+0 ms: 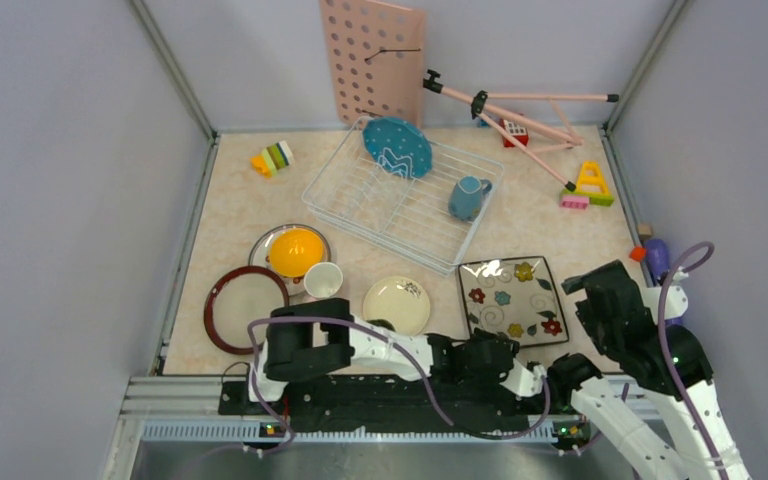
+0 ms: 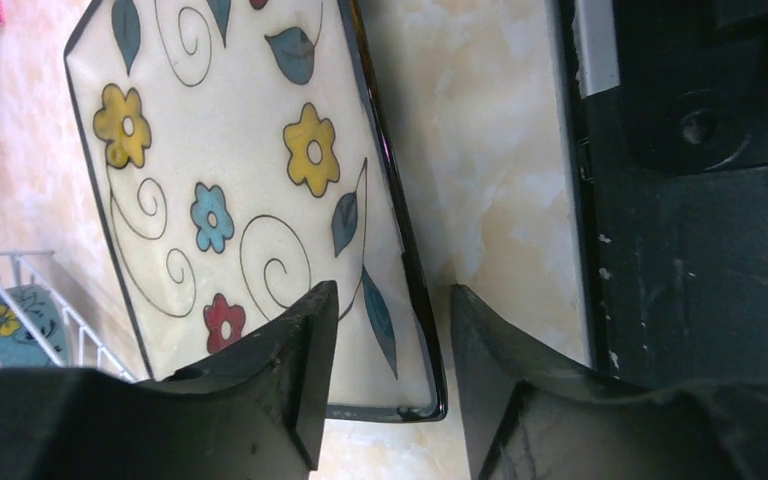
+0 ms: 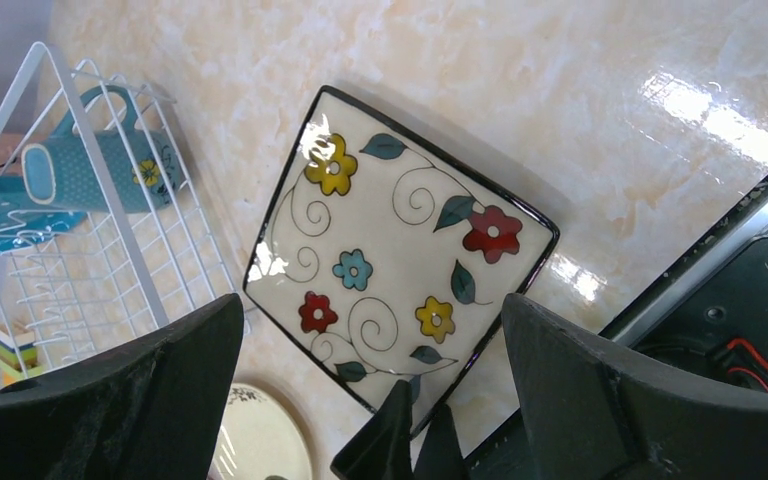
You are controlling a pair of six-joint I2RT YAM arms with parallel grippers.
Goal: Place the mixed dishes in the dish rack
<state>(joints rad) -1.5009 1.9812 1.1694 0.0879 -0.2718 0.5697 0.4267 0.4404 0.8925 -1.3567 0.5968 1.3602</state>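
left gripper (image 2: 390, 345) half open | I see its matte black jaws astride the near black rim of the glossy square flowered plate (image 2: 230, 150), unclamped | right gripper (image 3: 370, 330) wide, empty

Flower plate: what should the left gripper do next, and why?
Probably close the left gripper on the plate's near rim. Its fingers straddle that rim, one over the flowered face, one outside, jaws apart, and the plate lies flat on the table, not in the rack.
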